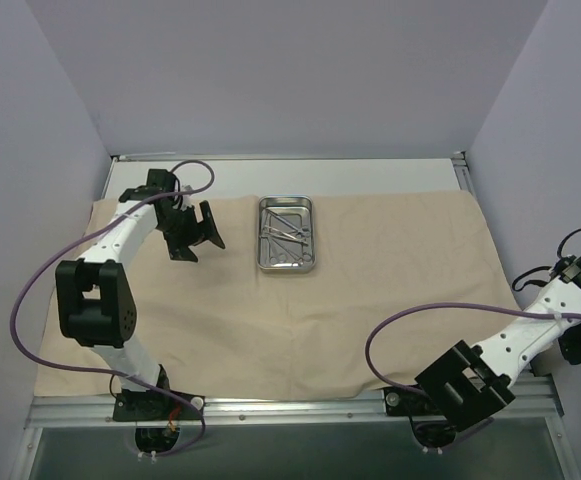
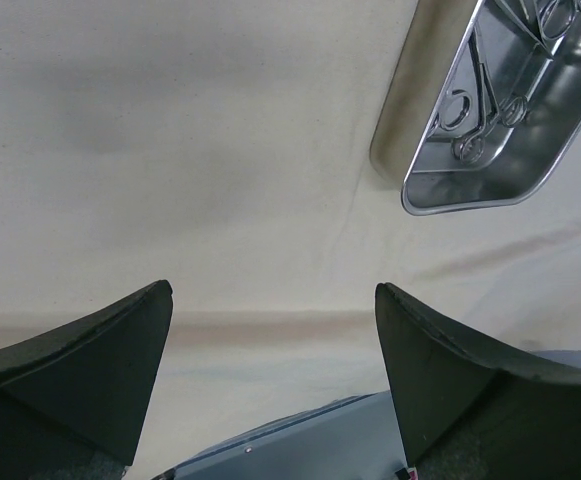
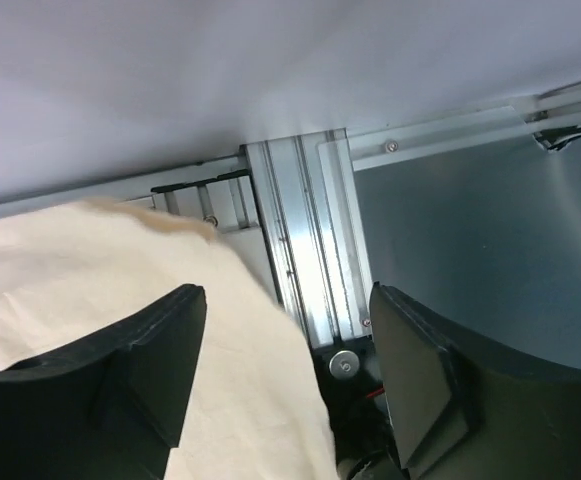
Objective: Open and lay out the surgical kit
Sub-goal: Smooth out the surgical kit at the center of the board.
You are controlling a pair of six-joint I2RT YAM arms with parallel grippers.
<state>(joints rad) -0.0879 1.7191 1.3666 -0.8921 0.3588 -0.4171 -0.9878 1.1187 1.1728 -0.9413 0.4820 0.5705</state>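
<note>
Starting at the near edge: right gripper [image 1: 569, 343] hovers high by the near-right corner, over the aluminium rail [image 3: 305, 260] and just off the cloth's edge. Its claw is wide, nothing in it.

Beige cloth wrap [image 1: 300, 310] is opened out flat across most of the table, w/ only soft creases, so the unwrapping part looks done.

Further back on the left, left gripper [image 1: 192, 232] hovers above the cloth, near the tray's left side but apart from it. Claw wide too, empty, per its wrist view.

Toward the far edge, approx. centre, the steel tray [image 1: 288, 268] rests on the cloth. Instruments [image 1: 288, 230] lie bunched inside it, ring handles overlapping; exact count can't be read.

Judgement: roughly halfway. Left to do: lift each instrument out and set them side by side on the cloth. None is laid out yet.
</note>
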